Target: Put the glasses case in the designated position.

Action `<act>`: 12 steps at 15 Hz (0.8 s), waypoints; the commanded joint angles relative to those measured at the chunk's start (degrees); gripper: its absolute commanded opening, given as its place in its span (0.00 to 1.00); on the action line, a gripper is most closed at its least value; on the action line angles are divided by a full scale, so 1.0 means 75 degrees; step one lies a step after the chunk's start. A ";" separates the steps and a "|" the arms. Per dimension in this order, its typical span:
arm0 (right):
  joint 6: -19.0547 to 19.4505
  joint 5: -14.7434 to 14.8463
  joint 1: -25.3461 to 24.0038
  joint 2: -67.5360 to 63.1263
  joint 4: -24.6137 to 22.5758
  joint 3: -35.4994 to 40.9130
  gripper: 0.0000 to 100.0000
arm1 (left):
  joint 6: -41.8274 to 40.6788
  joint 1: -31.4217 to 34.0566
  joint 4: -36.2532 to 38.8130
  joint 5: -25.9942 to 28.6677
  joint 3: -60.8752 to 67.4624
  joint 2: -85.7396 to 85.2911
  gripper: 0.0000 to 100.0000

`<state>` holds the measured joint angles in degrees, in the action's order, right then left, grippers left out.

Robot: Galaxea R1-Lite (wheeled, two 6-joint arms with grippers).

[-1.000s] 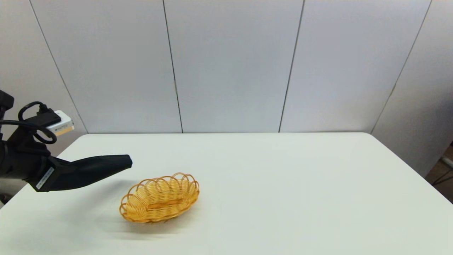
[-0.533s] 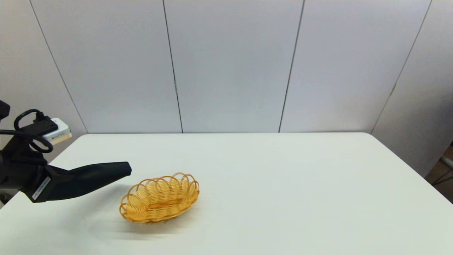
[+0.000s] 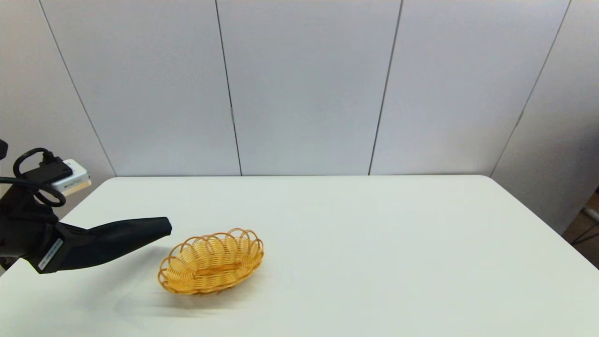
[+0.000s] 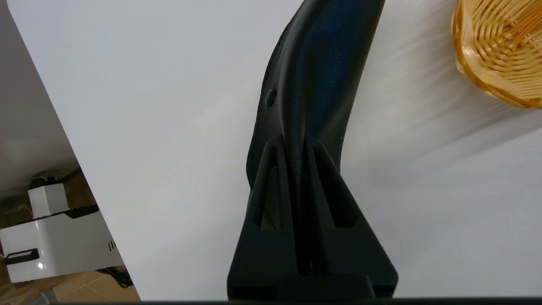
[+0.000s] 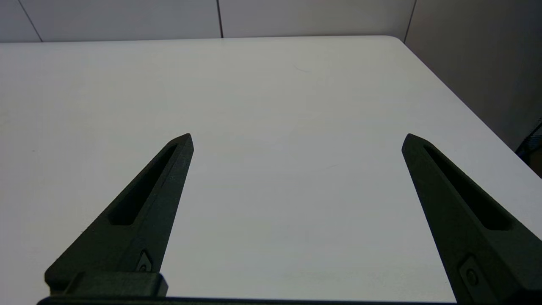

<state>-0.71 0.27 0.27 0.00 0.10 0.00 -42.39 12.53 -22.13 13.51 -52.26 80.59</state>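
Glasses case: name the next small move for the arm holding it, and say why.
Probably open the gripper and let the case down on the table, left of the wicker basket. The left gripper is shut on one end of the glasses case, held above the white table, its free end short of the basket's rim. The basket is empty. The right gripper hangs open, idle.

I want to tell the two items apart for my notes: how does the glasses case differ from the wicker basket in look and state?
The glasses case is matte black and solid; the basket is orange-yellow open weave. The case is held above the table by the left tool, shut on one end; the basket rests on the table, untouched. The case is closed; the basket lies open and empty. Both are elongated. The right tool is open, apart from both.
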 commanded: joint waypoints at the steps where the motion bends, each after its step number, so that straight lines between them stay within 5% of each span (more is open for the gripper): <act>1: 0.0001 -0.0001 -0.0001 0.0000 -0.0001 0.0000 1.00 | -0.0032 0.0017 -0.0015 0.0015 0.0007 -0.0035 0.00; 8: 0.0001 -0.0001 -0.0001 0.0000 -0.0001 0.0000 1.00 | -0.0020 0.0052 -0.0015 0.0015 0.0124 -0.0046 0.00; 9: 0.0001 -0.0001 -0.0001 0.0000 -0.0001 0.0000 1.00 | -0.0020 0.0063 -0.0015 0.0015 0.0148 -0.0058 1.00; 12: 0.0001 -0.0001 -0.0001 0.0000 -0.0001 0.0000 1.00 | -0.0020 0.0052 -0.0003 0.0051 0.0148 -0.0082 1.00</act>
<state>-0.71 0.24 0.27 0.00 0.07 0.00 -42.30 12.90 -22.02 13.71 -51.19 80.01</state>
